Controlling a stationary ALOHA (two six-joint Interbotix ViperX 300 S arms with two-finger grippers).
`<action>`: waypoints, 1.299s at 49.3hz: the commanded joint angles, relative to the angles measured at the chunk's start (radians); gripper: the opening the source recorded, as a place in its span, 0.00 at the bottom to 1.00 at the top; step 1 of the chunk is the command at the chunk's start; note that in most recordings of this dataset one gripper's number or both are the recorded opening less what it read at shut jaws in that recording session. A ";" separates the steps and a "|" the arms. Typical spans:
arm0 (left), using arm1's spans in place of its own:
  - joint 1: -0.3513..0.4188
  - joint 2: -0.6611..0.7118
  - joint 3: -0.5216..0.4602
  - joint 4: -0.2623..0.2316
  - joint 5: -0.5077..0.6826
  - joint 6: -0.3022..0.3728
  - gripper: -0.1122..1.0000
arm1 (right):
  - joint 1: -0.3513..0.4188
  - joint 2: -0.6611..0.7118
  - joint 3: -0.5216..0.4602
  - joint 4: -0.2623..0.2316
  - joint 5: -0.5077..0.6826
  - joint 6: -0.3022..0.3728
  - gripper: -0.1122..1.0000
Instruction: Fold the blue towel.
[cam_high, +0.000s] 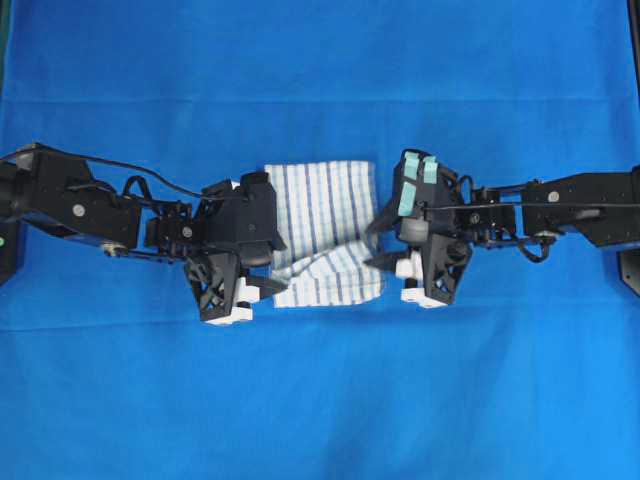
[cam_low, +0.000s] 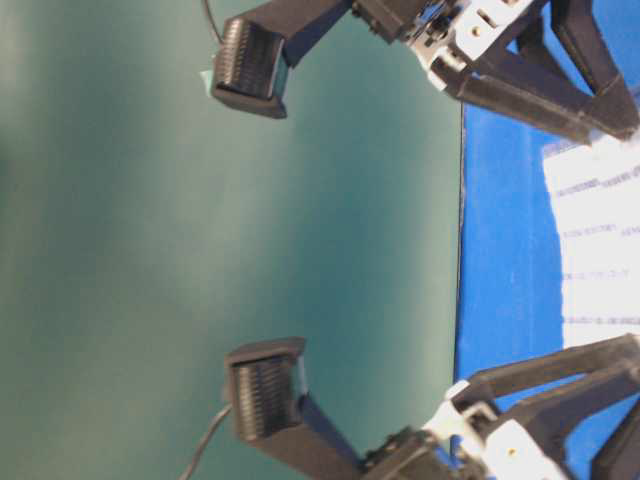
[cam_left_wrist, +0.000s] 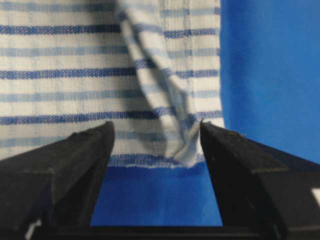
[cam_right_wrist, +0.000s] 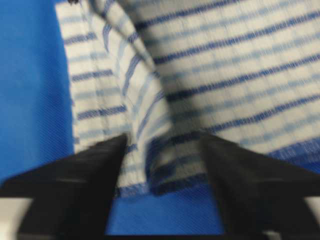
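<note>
The blue towel (cam_high: 325, 232) is lying folded on the tablecloth (cam_high: 320, 400) between the two arms. The left gripper (cam_left_wrist: 156, 145) is standing open, a loose towel corner touching one finger. The right gripper (cam_right_wrist: 162, 160) is gaping wide over the towel's edge, holding nothing.

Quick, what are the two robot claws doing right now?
Left gripper: open, holding nothing; the blue towel lies just ahead.
Right gripper: open, holding nothing.

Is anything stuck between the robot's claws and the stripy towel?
No, nothing visible. The blue towel lies between the left gripper and right gripper, whose open jaws sit right at its edges, with only the tablecloth beneath.
</note>
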 joint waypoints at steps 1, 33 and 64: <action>0.003 -0.071 -0.011 0.000 0.046 0.003 0.68 | 0.008 -0.052 -0.029 0.003 0.021 -0.003 0.72; 0.077 -0.701 0.215 0.000 0.218 0.101 0.69 | -0.031 -0.666 0.164 -0.084 0.195 -0.023 0.67; 0.167 -1.235 0.537 0.002 0.230 0.103 0.69 | -0.064 -1.081 0.451 -0.132 0.172 -0.021 0.66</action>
